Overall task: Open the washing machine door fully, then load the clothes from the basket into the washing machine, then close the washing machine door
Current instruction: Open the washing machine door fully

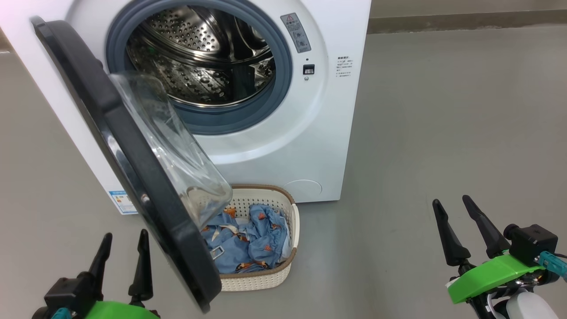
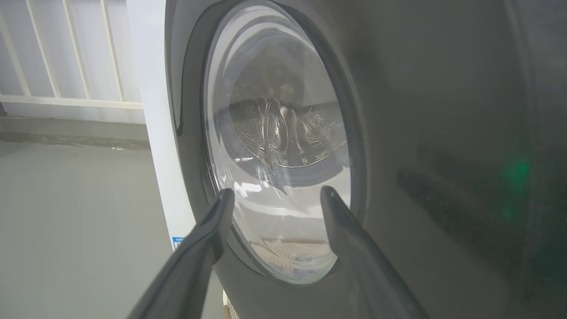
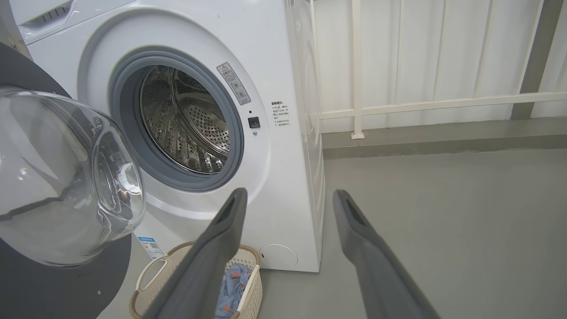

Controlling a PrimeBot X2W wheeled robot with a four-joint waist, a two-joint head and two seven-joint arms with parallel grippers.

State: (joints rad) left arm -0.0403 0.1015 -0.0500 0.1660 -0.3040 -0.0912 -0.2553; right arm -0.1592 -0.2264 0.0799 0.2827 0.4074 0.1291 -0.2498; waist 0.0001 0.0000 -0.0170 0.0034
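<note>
- washing machine door (image 1: 133,170) swung open to the left, black rim edge-on, glass bowl facing the drum (image 1: 199,57)
- washing machine (image 1: 274,146) far centre, drum looks empty
- basket (image 1: 266,279) on the floor (image 1: 443,110) just in front of the machine, door's lower edge overlaps its left side
- clothes (image 1: 252,239) heaped in the basket
- left gripper (image 1: 125,233) near left, beside the door's outer face, fingers apart, holding nothing
- right gripper (image 1: 451,199) near right, well apart from the basket, fingers apart, holding nothing
</note>
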